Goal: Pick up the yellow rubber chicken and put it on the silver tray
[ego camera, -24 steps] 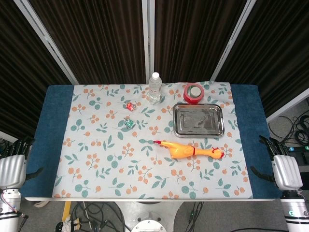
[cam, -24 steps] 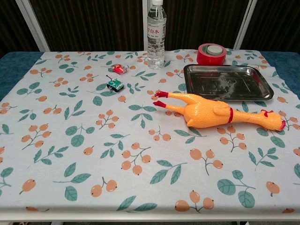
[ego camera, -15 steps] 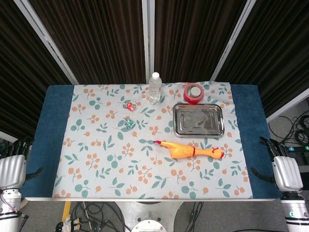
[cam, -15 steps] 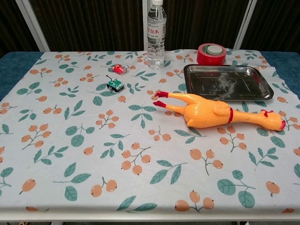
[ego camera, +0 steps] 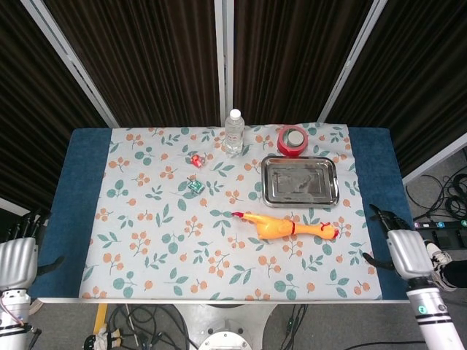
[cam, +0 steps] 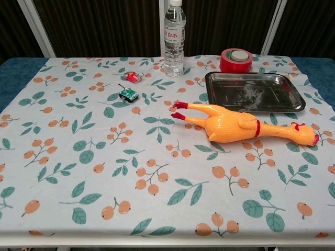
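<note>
The yellow rubber chicken (ego camera: pixel 286 226) (cam: pixel 238 127) lies on its side on the floral cloth, red feet to the left, head to the right. Just behind it sits the silver tray (ego camera: pixel 300 181) (cam: pixel 255 91), with nothing in it. My right hand (ego camera: pixel 402 246) hovers at the table's right front edge, fingers apart, holding nothing, well right of the chicken. My left hand (ego camera: pixel 18 254) hangs off the left front corner, fingers up and apart, holding nothing. Neither hand shows in the chest view.
A clear water bottle (ego camera: pixel 233 132) (cam: pixel 175 31) stands at the back centre. A red tape roll (ego camera: pixel 292 140) (cam: pixel 235 60) lies behind the tray. Two small toys, red (ego camera: pixel 195 160) (cam: pixel 133 76) and green (ego camera: pixel 195 185) (cam: pixel 127 93), lie left of the bottle.
My right hand has moved left and inward over the table's right edge. My left hand has barely moved. The chicken and tray have not moved.
</note>
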